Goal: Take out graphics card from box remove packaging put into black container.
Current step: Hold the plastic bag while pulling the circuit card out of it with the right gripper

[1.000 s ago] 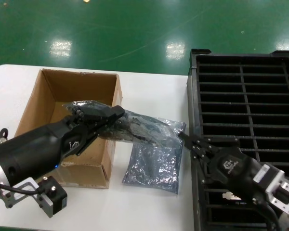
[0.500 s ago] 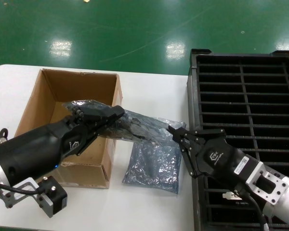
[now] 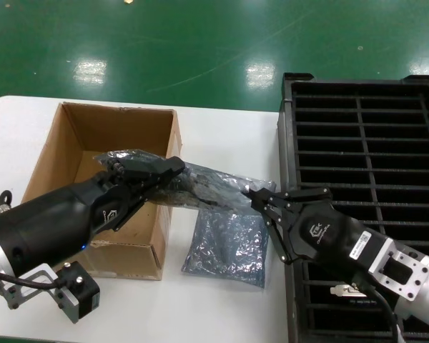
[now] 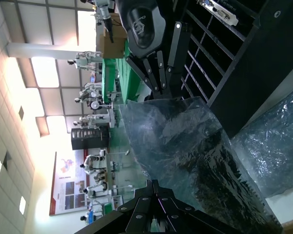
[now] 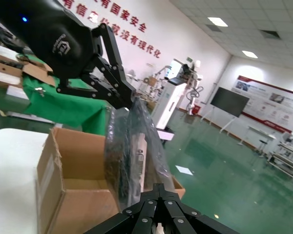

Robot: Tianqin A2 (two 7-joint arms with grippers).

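While both arms reach in from the near edge of the tabletop (image 3: 222,128), they meet at one bagged graphics card (image 5: 139,163) held in the air between them. Left gripper (image 3: 173,168) comes in low from the near left, crossing the near left corner of the box (image 3: 93,128), fingers clenched on the box-side end of the packaging (image 3: 214,187). Right gripper (image 3: 259,197) angles in from the near right, over the black container's near-left rim, fingers clenched on the opposite end of the same bag. Bag is stretched between the two, sloping from over the box's right wall down toward the container side. Right wrist view shows the card's silver bracket through the plastic. Second bag (image 3: 227,246) lies flat on the tabletop just below, between box and black container (image 3: 365,143). Container sits to the right, extending to the far side, with card brackets visible in its slots in the left wrist view.
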